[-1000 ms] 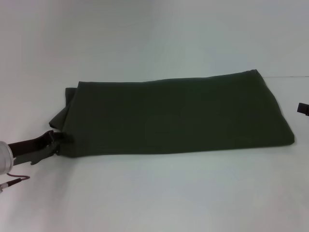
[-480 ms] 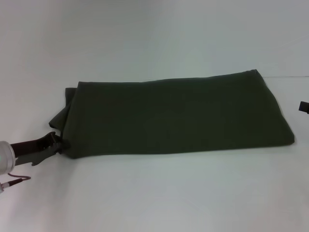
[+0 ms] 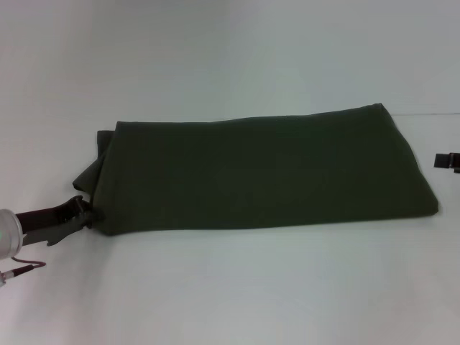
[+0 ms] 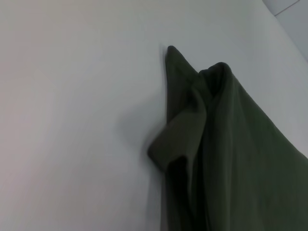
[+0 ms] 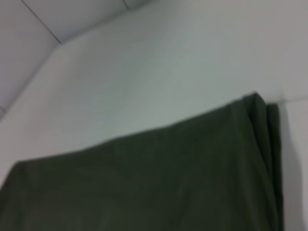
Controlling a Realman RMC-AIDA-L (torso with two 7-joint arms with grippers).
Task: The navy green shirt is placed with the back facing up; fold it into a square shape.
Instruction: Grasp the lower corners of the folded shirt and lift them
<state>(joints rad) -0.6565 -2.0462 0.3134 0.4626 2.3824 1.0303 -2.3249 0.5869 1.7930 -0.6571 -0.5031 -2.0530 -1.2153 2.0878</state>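
Navy green shirt [image 3: 262,171] lies folded into a long band across the white table [image 3: 230,287] in the head view. Left gripper [image 3: 88,213] touches its near-left corner; whether it grips cannot be told. Right gripper [image 3: 445,160] peeks in beside the shirt's right end, fingers unreadable. Left wrist view shows bunched sleeve folds [image 4: 192,130]. Right wrist view shows a flat folded edge.
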